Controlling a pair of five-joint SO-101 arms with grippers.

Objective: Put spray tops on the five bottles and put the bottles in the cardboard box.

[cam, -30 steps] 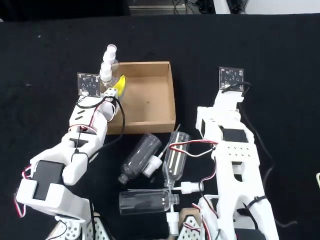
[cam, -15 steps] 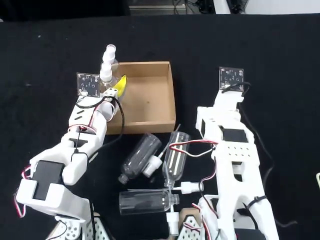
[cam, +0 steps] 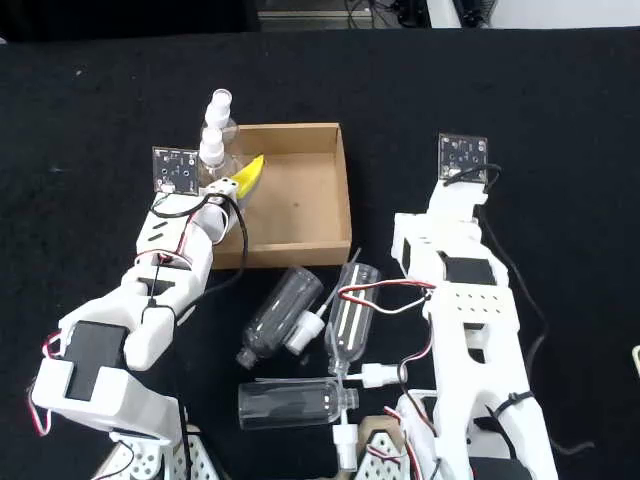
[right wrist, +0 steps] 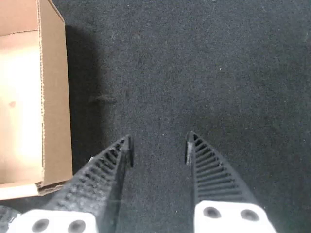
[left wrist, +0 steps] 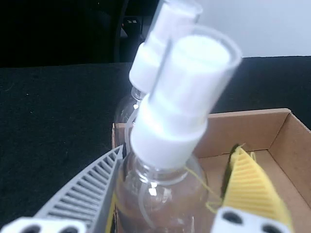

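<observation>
Two clear bottles with white spray tops stand upright at the far left corner of the cardboard box (cam: 300, 200). My left gripper (cam: 232, 178) is open around the nearer bottle (cam: 212, 150). In the left wrist view that bottle (left wrist: 167, 194) stands between the grey finger and the yellow finger (left wrist: 245, 179), with a gap on the yellow side. The second bottle (left wrist: 163, 43) stands just behind it. Three more bottles (cam: 280, 310) (cam: 352, 310) (cam: 290, 402) lie on the table in front of the box. My right gripper (right wrist: 158, 145) is open over bare black cloth beside the box (right wrist: 29, 92).
Loose white spray tops (cam: 375, 375) (cam: 345, 440) lie among the lying bottles, close to the right arm's base. The right arm (cam: 465, 290) stretches along the table to the right of the box. Black cloth covers the table on all sides.
My left gripper's yellow finger has swung away from the bottle towards the box's middle, opening the gripper. The bottle stays upright. The right arm has not moved.
</observation>
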